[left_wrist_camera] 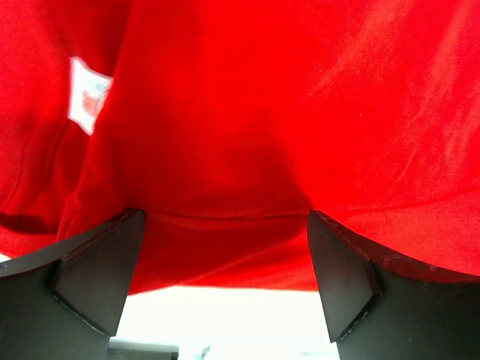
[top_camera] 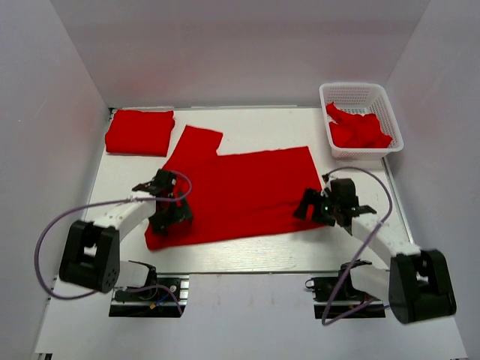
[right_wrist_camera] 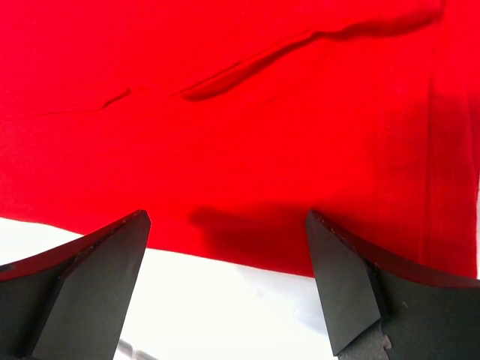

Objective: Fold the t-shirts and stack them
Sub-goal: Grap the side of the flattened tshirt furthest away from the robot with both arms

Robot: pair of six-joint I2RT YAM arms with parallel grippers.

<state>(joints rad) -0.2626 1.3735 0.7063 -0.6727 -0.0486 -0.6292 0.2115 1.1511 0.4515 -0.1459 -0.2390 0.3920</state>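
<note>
A red t-shirt [top_camera: 240, 191] lies spread on the white table, partly folded, one sleeve pointing to the far left. My left gripper [top_camera: 166, 214] is open over its near left corner; in the left wrist view [left_wrist_camera: 225, 255] the cloth [left_wrist_camera: 247, 127] with a white label [left_wrist_camera: 88, 94] fills the frame between my open fingers. My right gripper [top_camera: 313, 204] is open at the shirt's near right edge; the right wrist view [right_wrist_camera: 229, 255] shows the cloth edge [right_wrist_camera: 247, 150] between the open fingers. A folded red t-shirt [top_camera: 139, 132] lies at the far left. More red t-shirts [top_camera: 358, 129] lie crumpled in the basket.
The white lattice basket [top_camera: 352, 92] stands at the far right corner. White walls close in the table on three sides. The table's near edge [top_camera: 247, 270] runs just in front of the shirt.
</note>
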